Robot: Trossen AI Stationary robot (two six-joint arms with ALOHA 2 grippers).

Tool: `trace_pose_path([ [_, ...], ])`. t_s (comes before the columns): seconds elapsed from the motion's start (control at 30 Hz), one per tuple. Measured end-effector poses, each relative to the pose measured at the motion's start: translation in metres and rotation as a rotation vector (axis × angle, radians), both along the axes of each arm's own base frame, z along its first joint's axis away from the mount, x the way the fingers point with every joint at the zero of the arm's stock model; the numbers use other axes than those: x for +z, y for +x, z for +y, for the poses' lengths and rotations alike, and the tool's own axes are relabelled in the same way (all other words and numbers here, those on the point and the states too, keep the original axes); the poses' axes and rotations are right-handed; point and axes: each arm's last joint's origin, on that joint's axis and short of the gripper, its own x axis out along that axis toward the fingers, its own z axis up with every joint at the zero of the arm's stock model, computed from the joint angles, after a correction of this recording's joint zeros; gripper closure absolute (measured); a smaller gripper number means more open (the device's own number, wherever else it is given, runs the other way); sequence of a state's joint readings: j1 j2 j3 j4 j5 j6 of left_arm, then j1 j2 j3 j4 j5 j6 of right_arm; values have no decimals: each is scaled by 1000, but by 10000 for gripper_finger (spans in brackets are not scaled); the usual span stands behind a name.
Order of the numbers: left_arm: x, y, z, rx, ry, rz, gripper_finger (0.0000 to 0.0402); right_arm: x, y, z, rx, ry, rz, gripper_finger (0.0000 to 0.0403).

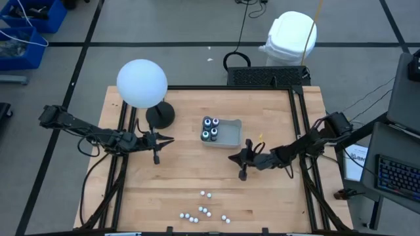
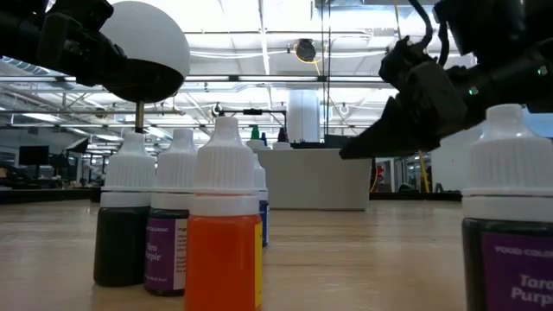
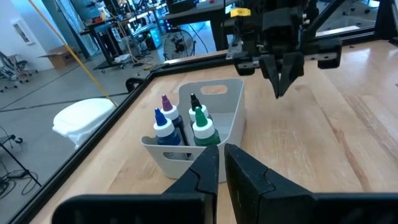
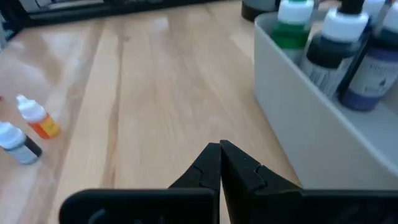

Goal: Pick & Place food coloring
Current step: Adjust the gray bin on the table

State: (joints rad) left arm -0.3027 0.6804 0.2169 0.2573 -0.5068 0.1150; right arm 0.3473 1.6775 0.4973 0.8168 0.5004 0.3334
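- The wooden table (image 1: 177, 177) was the largest surface, a pale plank top with visible grain, framed by dark rails; it looked smooth enough for small bottles to slide or tip if nudged.
- A white globe lamp (image 1: 142, 83) on a black round base stood at the far left of the table, clear of the work area.
- The grey tray (image 1: 228, 133) sat near the table's middle, a matte plastic bin with rounded corners and a handle slot; four bottles already stood upright in its left end, apparently as the drop-off point.
- The left gripper (image 1: 156, 139) hovered left of the tray with its fingers nearly together and nothing between them, seemingly waiting.
- The right gripper (image 1: 241, 159) hung just in front of the tray, its fingers pressed together and empty, probably between placements.
- The food coloring (image 1: 205, 210) remaining to be moved was scattered near the table's front edge: small squeeze bottles with ribbed white caps, some standing, with orange, dark and purple-labelled contents seen in the low view.
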Motion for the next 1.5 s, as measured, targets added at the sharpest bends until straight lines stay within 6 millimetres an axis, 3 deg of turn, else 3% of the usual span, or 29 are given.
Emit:
trace_pose_path([
  [0.37,0,0,0,1,-5,-1,366,-11,-3,-6,-97,-32,72,403],
  [1.5,0,0,0,2,-7,-2,366,-12,0,-24,-221,-29,72,403],
])
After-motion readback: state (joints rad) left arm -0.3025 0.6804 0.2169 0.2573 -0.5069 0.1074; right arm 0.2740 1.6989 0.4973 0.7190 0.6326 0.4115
